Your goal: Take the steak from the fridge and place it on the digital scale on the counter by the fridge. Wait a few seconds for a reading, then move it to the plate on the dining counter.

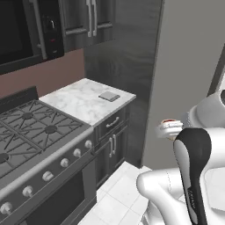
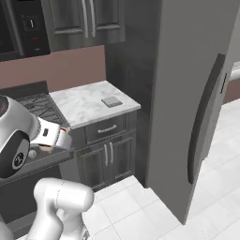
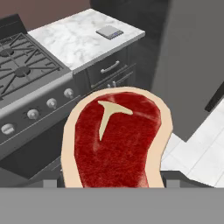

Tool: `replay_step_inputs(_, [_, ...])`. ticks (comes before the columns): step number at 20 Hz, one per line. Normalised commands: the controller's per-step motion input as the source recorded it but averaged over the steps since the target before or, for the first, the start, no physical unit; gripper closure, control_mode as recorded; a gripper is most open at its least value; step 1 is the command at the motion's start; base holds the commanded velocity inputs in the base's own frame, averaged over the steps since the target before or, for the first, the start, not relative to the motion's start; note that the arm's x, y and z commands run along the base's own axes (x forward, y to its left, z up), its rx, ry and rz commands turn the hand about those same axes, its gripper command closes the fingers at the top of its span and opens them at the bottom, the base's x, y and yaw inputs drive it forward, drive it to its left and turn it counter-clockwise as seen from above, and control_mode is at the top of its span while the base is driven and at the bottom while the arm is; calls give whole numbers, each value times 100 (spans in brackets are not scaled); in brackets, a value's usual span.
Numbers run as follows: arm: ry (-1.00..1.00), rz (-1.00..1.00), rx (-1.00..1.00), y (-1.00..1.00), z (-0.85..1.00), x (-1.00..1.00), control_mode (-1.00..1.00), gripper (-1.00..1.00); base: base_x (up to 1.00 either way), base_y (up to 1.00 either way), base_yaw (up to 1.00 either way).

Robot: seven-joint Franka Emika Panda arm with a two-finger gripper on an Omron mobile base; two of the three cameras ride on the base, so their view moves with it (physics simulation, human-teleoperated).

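Claw [image 1: 168, 128] grasping steak [image 3: 116, 138], held in air. Hand view gives its red face and tan rim close up; left base view just a red sliver. Ahead of claw: digital scale [image 3: 109, 32] on bench [image 3: 74, 41]; fridge [image 2: 187, 93] beside, door open.

**Surfaces and finishes**

Steak [image 3: 118, 140]: grainy red meat, rough-looking, with a smooth tan fatty rim. Counter [image 1: 85, 101]: white-grey veined marble, smooth, faintly glossy. Digital scale [image 1: 109, 96]: matt grey pad at upper centre. Fridge [image 2: 183, 93]: plain matt grey, dark smooth handle [image 2: 202, 122]. Stove [image 1: 30, 132] at left: brushed metal front, shiny knobs, dark cast grates. Floor tiles [image 2: 126, 211]: pale, smooth.
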Motion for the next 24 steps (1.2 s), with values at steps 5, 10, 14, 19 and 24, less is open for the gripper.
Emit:
replay_step_inputs(5, [0,0,0,0,0,0,100,100,32,-14,66])
replay_step_inputs(10, [0,0,0,0,0,0,100,100,15,-41,28])
replay_step_inputs(14, [0,0,0,0,0,0,100,100,17,-54,17])
replay_step_inputs(19, [0,0,0,0,0,0,100,100,37,-45,18])
replay_step_inputs(24, [0,0,0,0,0,0,100,100,53,-31,24])
